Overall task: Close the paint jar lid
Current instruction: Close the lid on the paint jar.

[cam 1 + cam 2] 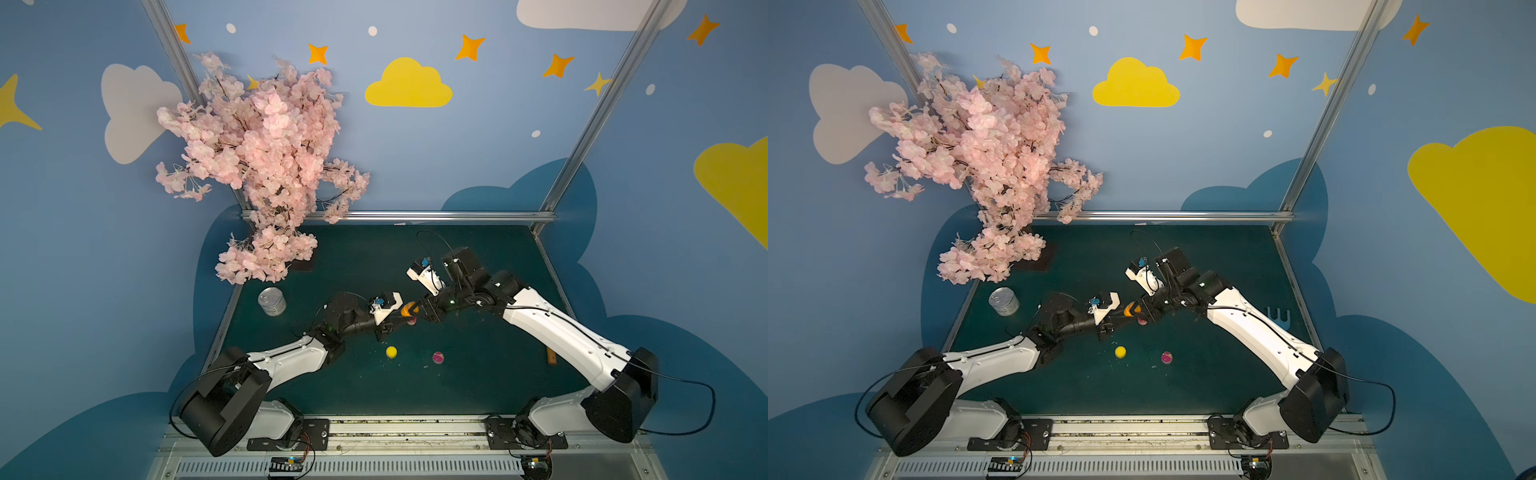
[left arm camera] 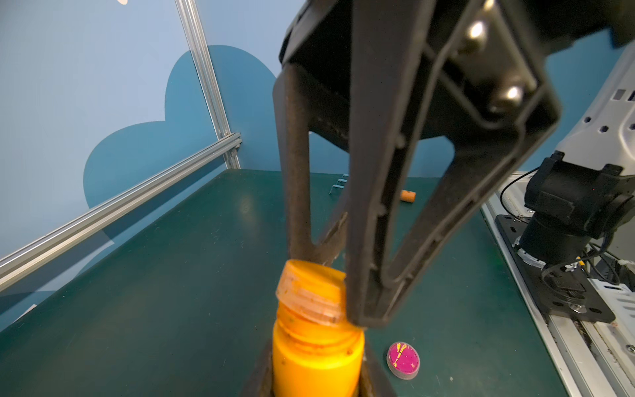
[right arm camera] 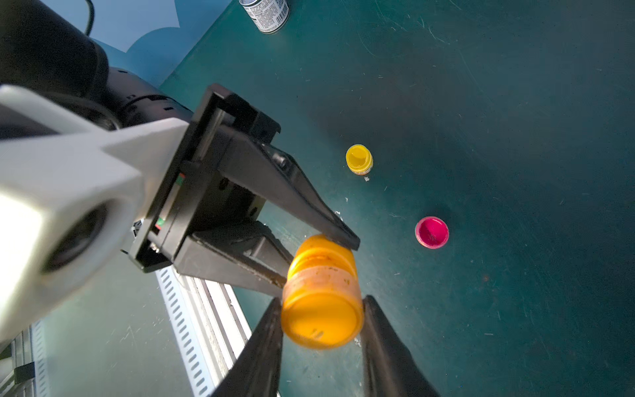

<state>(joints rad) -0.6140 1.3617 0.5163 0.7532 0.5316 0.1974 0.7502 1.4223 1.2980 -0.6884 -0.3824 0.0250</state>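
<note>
**Item.** Small orange plastic paint jar [image 2: 318,361] with a translucent, paint-stained screw lid [image 2: 312,292]. It is held between the two arms over the middle of the dark green table [image 1: 478,374]. It appears to be lifted clear of the table, though its base is hidden.

**Handling, as judged.**
- The jar is light and its wall is stiff, so a firm pinch should not crush it.
- The wall is smooth and smeared with paint, and it may slip or twist under turning load.
- The best hold is across the straight body below the shoulder.
- The lid is best taken across its skirt, square to the neck.
- In the left wrist view the lid sits tilted on the neck with thread showing beneath it, so cross-threading is the risk. If it is not levelled before turning, paint could escape.

**Jaws.**
- Left jaws are drawn close together and pinch the jar's body from both sides. The right wrist view shows both pads on the orange wall.
- Right jaws are narrowly parted and grip the lid [image 3: 323,319] across its skirt, one finger on each side.

**Nearby.** A small open yellow paint pot [image 1: 391,352] and a small round magenta pot [image 1: 438,357] stand well apart from the jar, nearer the arm bases.
</note>
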